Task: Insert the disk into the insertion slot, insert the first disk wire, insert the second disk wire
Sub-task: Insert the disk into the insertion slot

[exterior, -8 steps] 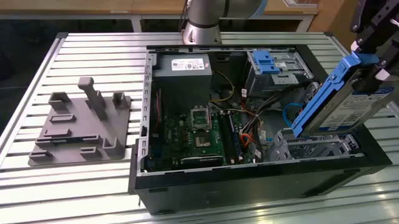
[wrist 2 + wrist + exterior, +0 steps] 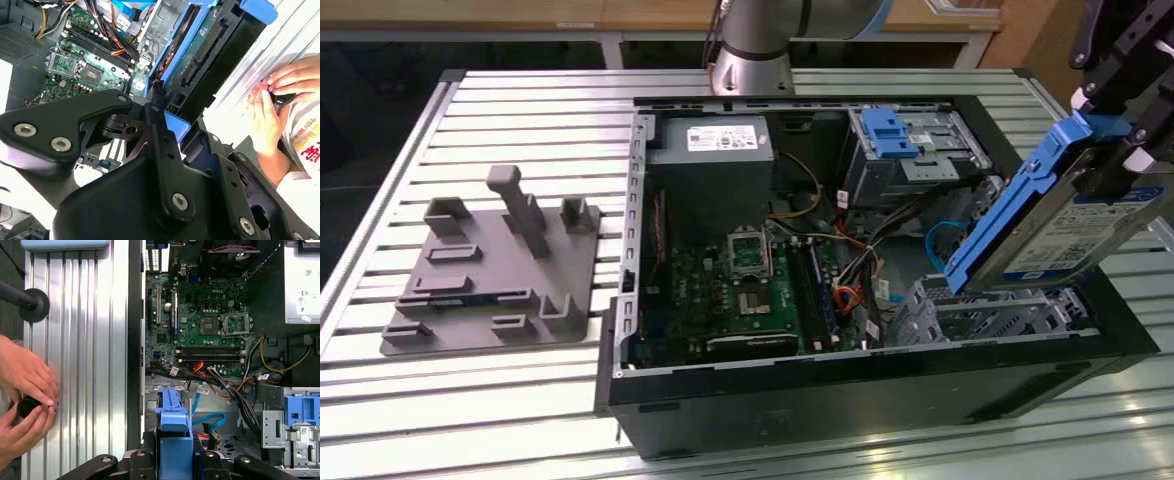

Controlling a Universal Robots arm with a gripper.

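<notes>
Exterior view, right side: we have the black hand (image 2: 1125, 150) clamped on the upper end of the silver-grey, blue-framed disk (image 2: 1078, 235). The long axis is steeply tilted, with the lower end just above the perforated silver sheet-metal insertion slot (image 2: 987, 315), not in. Second wrist view: the disk (image 2: 200, 55) extends away from the hand. First wrist view: same grip on its blue edge (image 2: 175, 435).

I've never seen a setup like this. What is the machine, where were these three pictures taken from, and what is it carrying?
It is one robot arm at a slatted metal table. The exterior view comes from a camera off the arm; both wrist views come from cameras riding on it. On the table sit an open computer case and a grey plastic stand. The hand is closed on a disk in a blue frame, holding it tilted over a silver metal cage inside the case. A person has hands on the table beside the case.
</notes>
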